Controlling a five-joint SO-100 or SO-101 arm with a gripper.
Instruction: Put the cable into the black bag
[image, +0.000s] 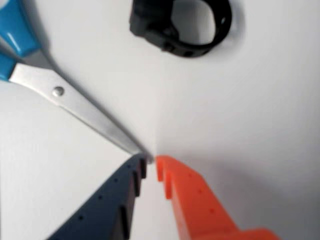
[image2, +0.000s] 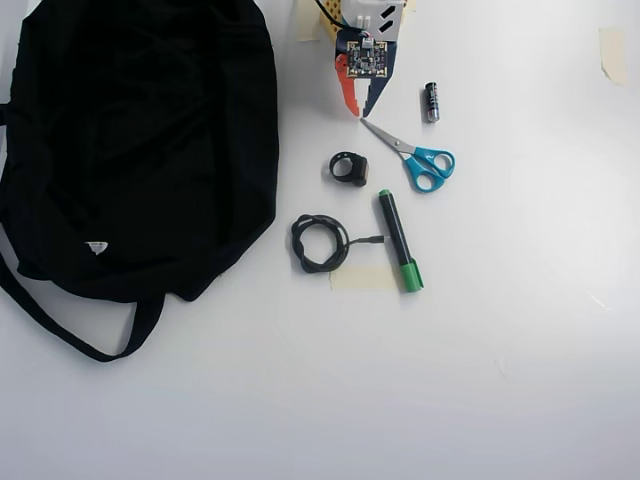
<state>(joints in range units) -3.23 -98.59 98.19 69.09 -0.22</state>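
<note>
Two-finger orange-and-dark gripper (image2: 360, 113) – fingertips nearly together, empty. Thin black coiled cable (image2: 320, 243) lies well below it in the overhead view – plug end pointing right, long axis horizontal.

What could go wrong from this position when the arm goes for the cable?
1. The gripper sits at the scissors' tip; the black ring band lies between it and the cable, so it may get knocked or grabbed instead.
2. The cable's plug end nearly touches the green marker, which may get dragged along.
</note>
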